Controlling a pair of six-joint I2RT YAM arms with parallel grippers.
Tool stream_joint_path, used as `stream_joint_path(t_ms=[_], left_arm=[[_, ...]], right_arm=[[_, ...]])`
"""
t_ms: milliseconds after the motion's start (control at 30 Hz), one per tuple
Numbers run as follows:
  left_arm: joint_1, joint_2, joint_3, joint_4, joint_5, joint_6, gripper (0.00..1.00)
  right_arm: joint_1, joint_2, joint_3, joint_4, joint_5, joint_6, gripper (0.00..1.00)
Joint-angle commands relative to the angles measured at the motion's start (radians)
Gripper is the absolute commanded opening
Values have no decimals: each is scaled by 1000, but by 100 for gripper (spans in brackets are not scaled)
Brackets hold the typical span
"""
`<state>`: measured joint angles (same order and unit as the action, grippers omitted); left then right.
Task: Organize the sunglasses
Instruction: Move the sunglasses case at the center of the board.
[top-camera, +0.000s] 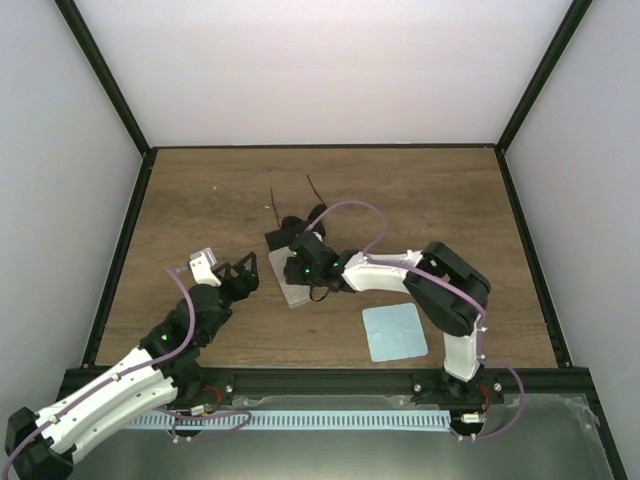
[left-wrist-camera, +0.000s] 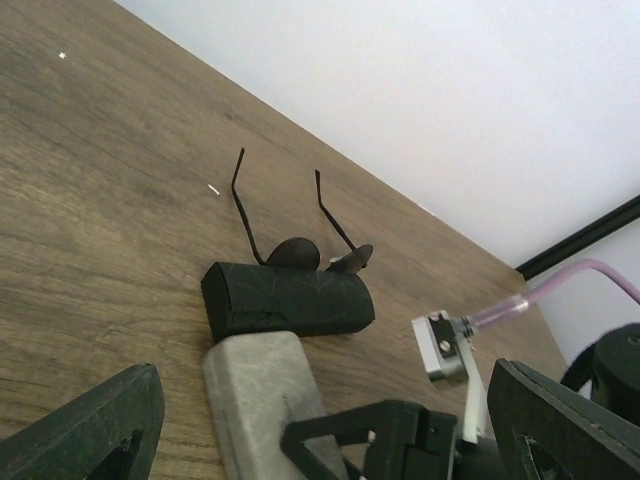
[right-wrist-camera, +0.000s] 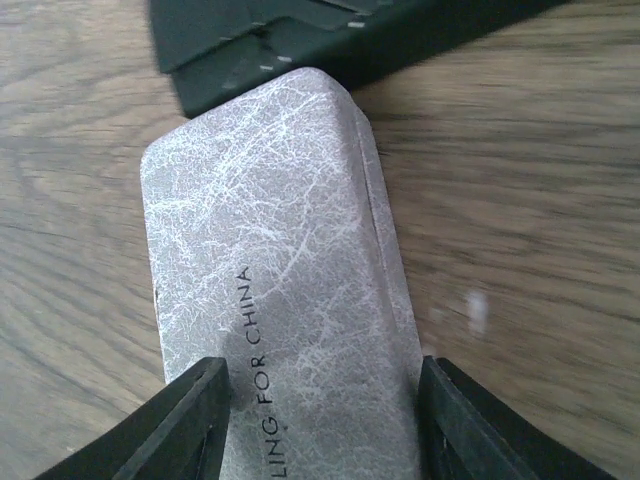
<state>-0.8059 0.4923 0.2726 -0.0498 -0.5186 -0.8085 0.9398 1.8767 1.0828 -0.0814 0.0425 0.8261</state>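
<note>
One pair of sunglasses with round dark lenses stands on the wood, its thin arms pointing away; in the left wrist view the sunglasses sit just behind a black case. A grey textured case lies end-on against that black case. My right gripper is at the grey case, one finger over its top face and the other beside a long side. My left gripper hovers left of the cases, open and holding nothing; its view looks along the grey case.
A light blue cloth lies flat near the front, right of centre, beside the right arm's base. White walls with black frame posts close in the table on three sides.
</note>
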Motion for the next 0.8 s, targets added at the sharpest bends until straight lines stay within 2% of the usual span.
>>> stream_joint_path(t_ms=[0, 133, 433, 567, 667, 767], left_arm=[[-1, -6, 2, -24, 1, -9, 91], [-1, -11, -2, -25, 3, -16, 91], [-1, 33, 2, -17, -24, -24, 91], [-1, 68, -6, 12, -61, -20, 89], [4, 145, 32, 5, -100, -27, 90], [6, 185, 65, 5, -100, -32, 91]], right_arm=[[23, 98, 77, 8, -74, 10, 51], [23, 133, 113, 57, -116, 28, 48], [22, 273, 340, 59, -194, 17, 47], [13, 167, 264, 66, -98, 0, 49], [-20, 79, 197, 64, -50, -45, 55], [-54, 44, 219, -11, 5, -106, 59]])
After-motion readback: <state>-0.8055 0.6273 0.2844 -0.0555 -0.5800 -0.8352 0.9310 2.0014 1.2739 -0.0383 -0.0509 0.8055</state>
